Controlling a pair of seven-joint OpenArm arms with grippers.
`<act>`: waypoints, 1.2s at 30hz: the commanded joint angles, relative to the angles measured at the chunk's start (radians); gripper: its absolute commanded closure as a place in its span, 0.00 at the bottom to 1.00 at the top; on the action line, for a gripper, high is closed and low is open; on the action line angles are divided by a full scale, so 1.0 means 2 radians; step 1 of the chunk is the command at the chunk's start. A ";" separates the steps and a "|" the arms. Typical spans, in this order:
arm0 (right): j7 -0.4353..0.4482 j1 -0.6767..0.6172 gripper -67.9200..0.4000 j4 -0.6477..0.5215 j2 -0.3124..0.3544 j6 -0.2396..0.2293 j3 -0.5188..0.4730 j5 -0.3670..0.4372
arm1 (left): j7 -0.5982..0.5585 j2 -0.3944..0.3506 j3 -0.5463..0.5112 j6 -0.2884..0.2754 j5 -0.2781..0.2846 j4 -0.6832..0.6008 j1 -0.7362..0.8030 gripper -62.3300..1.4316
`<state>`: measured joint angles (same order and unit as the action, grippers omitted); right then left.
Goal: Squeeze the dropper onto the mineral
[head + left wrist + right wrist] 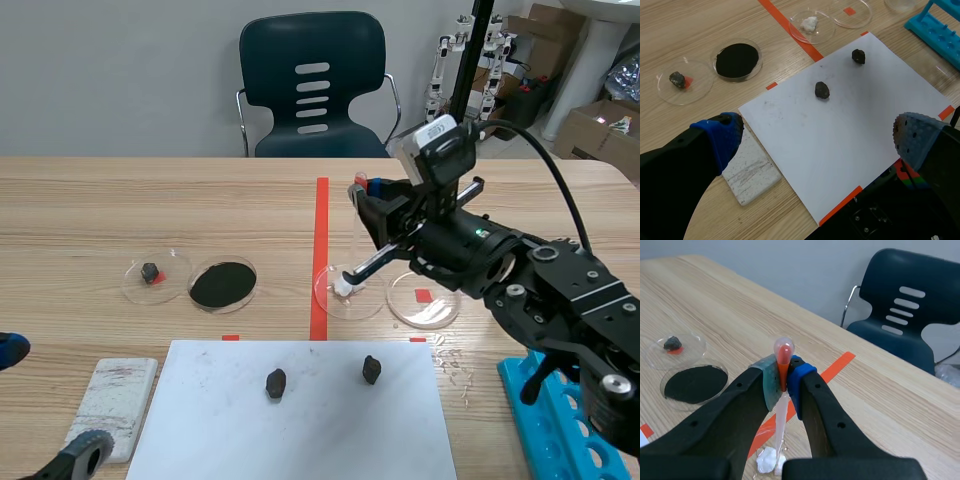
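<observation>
My right gripper [784, 382] is shut on a clear plastic dropper [782, 410] just below its bulb, which shows orange-red liquid. The dropper slants down to a white mineral lump [766, 460] in a petri dish [330, 299] beside the red tape line; whether its tip touches the lump I cannot tell. In the scene view the right gripper [366, 195] hangs over that dish with the dropper [368, 263] and white mineral [344, 287] below it. My left gripper [817, 145] is open and holds nothing, well above the table near the white streak tile, left of the white paper [840, 130].
Two black stones [275, 383] [371, 370] lie on the white paper. A dish of black powder [222, 284], a dish with a small dark stone [151, 272], an empty dish [424, 300], a white streak tile [113, 395] and a blue rack [560, 430] stand around.
</observation>
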<state>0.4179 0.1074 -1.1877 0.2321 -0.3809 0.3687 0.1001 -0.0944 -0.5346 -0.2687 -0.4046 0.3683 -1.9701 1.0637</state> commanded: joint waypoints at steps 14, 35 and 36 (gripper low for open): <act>0.000 0.004 0.98 -0.020 0.003 0.000 0.001 0.008 | -0.008 0.004 -0.001 -0.001 0.005 -0.004 -0.002 0.00; -0.006 0.003 0.98 -0.020 0.003 -0.004 0.001 0.021 | -0.008 0.004 -0.001 -0.001 0.005 -0.004 -0.002 0.00; -0.006 0.003 0.98 -0.020 0.003 -0.004 0.001 0.021 | -0.008 0.004 -0.001 -0.001 0.005 -0.004 -0.002 0.00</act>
<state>0.3946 0.1017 -1.2095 0.2386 -0.3885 0.3691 0.1276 -0.0944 -0.5343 -0.2687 -0.4046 0.3683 -1.9701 1.0637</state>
